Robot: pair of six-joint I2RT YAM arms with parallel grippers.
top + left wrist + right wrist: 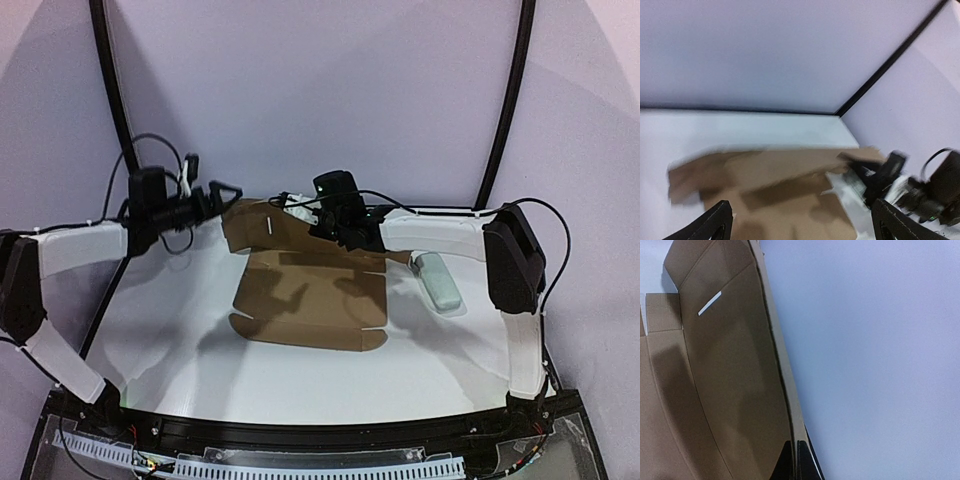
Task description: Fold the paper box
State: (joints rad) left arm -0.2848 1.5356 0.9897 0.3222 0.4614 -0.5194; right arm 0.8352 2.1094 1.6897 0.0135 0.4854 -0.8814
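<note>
Barely begun, with the paper box point(310, 295) lying mostly flat on the table point(180, 340), only its far panel raised, side flaps and tabs yet to fold. Pinched along that panel's far edge by the right gripper point(796, 454), apparently closed on the cardboard, though barely in view. Flanked at the box's far left corner by the left gripper point(804, 216), spread wide and holding nothing.

Soft even light around me, faint shadows on the white surface point(160, 335), my left wrist view blurred, right one sharp.
</note>
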